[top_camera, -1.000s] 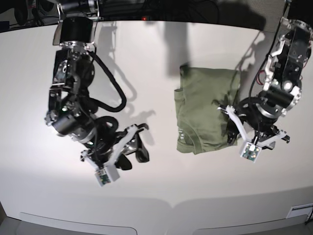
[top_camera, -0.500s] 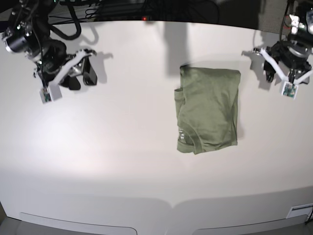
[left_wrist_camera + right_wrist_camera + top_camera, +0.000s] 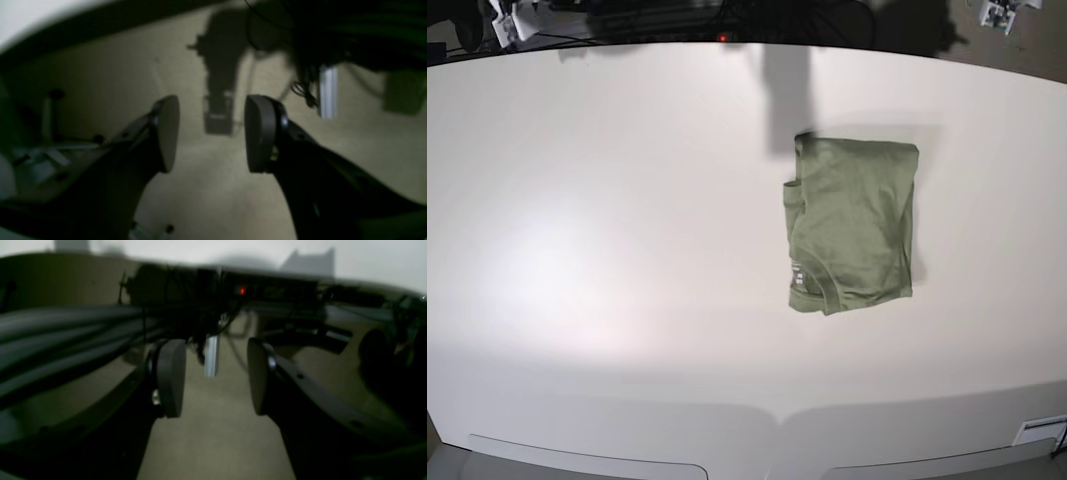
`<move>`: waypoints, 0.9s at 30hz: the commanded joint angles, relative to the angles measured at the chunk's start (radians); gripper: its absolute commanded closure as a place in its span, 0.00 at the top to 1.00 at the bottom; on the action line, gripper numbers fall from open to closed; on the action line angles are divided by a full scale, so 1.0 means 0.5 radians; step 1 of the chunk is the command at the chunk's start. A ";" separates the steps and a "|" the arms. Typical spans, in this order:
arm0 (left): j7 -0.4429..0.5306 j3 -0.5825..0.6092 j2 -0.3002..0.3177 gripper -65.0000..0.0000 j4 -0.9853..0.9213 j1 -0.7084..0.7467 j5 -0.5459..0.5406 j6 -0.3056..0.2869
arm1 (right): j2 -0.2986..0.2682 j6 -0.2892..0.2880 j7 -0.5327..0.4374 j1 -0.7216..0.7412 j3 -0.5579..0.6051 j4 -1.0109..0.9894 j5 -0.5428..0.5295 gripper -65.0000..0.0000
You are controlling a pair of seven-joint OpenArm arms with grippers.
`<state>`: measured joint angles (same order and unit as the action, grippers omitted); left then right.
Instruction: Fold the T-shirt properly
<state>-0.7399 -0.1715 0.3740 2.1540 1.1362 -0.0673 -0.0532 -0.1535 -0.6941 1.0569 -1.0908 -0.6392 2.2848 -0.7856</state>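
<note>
Since both arms withdrew, the folded T-shirt [image 3: 852, 225] lies unmoved.

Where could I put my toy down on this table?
Almost anywhere. The T-shirt lies folded right of the middle. The table is bare all the way left of it, along the near edge, and in a thinner strip to its right. Nothing is crowded.

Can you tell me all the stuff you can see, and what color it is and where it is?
T-shirt: 1, sage green, folded into a rectangle, lying flat on the table right of the middle.
Table: 1, off-white, fills almost the whole base view.
Cables: a dark bundle, seen blurred in the right wrist view.
Red light: 1, small, on dark gear beyond the table's far edge.
Left gripper: 1, black, open, holding nothing, pulled off the table.
Right gripper: 1, black, open, holding nothing, pulled off the table.
</note>
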 commanded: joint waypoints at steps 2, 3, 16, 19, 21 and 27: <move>0.137 -0.007 -0.022 0.47 -0.031 0.107 0.014 -0.001 | -0.010 -0.008 -0.069 -0.111 0.047 -0.061 -0.005 0.47; 0.201 -0.007 -0.027 0.47 -0.095 0.109 0.011 -0.039 | -0.012 -0.008 -0.132 -0.118 0.091 -0.132 0.032 0.47; 0.790 -0.007 -0.161 0.47 -2.491 -1.035 -0.266 -0.978 | -0.391 -0.008 -0.678 0.883 1.008 -2.474 0.724 0.47; 1.017 -0.007 -0.159 0.47 -3.029 -1.322 -0.019 -0.980 | -0.381 0.062 -0.938 1.142 1.115 -2.927 1.026 0.47; 1.037 -0.007 -0.155 0.47 -3.311 -1.502 0.053 -0.980 | -0.381 0.179 -1.061 1.292 1.199 -3.182 1.112 0.47; 0.929 -0.007 -0.166 0.47 -3.588 -1.766 0.046 -0.980 | -0.374 0.323 -1.137 1.609 1.474 -3.553 1.192 0.46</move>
<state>-0.2691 -0.1753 0.2764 0.3561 0.2478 -0.0452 -0.5346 -0.3298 -0.5251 0.4854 -0.2852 0.1028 0.5045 -0.1856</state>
